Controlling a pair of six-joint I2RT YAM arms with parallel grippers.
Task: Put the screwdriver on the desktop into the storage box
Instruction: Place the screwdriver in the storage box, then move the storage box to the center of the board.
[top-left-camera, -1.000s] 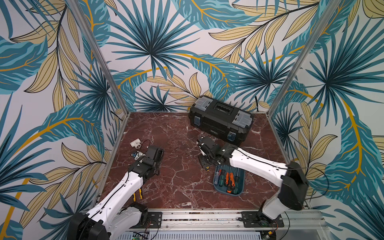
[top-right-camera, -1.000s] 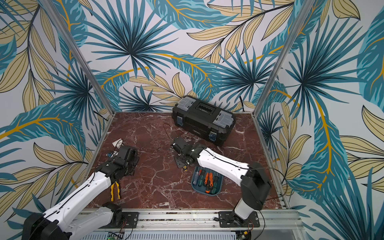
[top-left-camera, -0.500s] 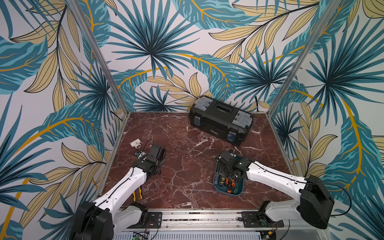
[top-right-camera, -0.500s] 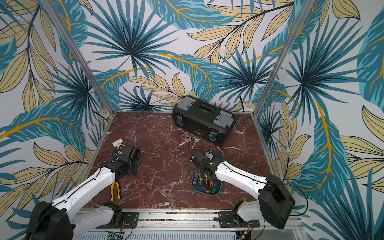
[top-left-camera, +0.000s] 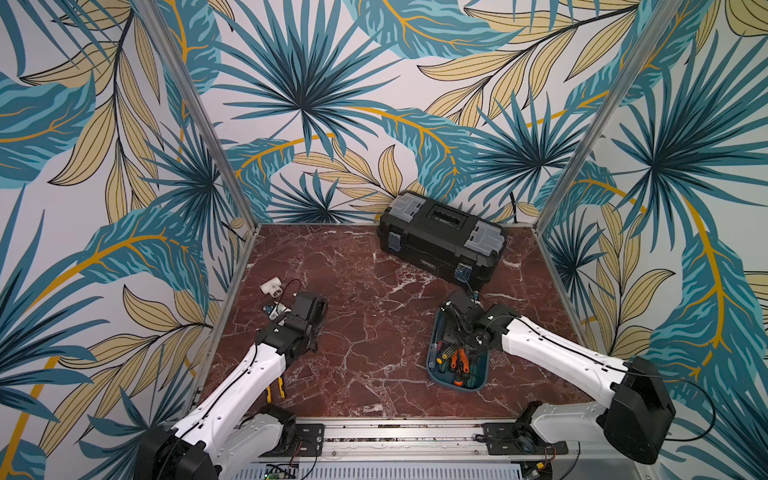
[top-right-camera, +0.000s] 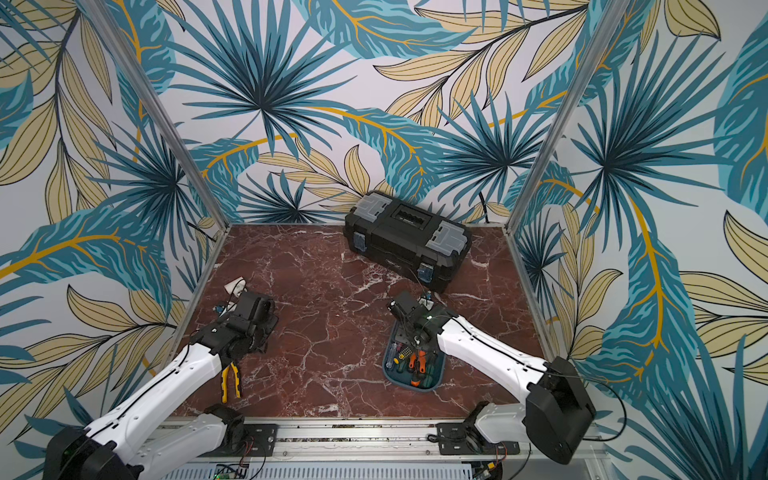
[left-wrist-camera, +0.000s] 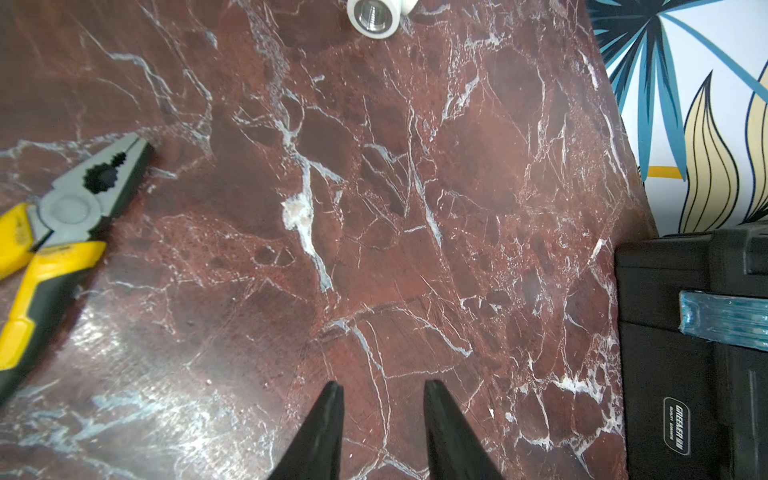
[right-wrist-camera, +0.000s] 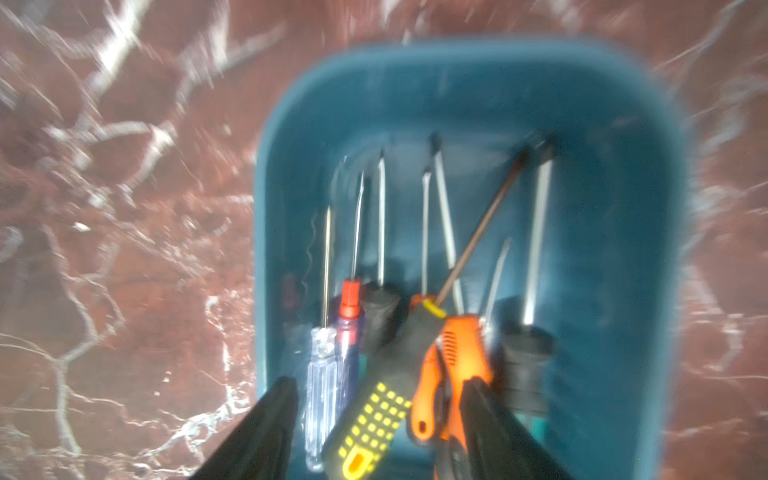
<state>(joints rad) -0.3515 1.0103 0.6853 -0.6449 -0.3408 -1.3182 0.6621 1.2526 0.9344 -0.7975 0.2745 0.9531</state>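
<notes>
My R hand (right-wrist-camera: 378, 382): fingers apart over the storage box (right-wrist-camera: 602, 249), gripping nothing. Black/yellow screwdriver (right-wrist-camera: 395, 353) lies inside the box, slanted across the other drivers (right-wrist-camera: 349, 332) (view's blurry). My L hand (left-wrist-camera: 383, 384): fingers slightly apart, empty, above bare bench (left-wrist-camera: 374, 208), w/ pliers (left-wrist-camera: 62, 216) lying nearby.

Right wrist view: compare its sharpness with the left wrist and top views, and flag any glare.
Right wrist view: motion-blurred throughout, the storage box rim and screwdriver shafts smeared. Left wrist view: sharp, with soft glare on the desktop near the pliers. Both top views: crisp, evenly lit.
</notes>
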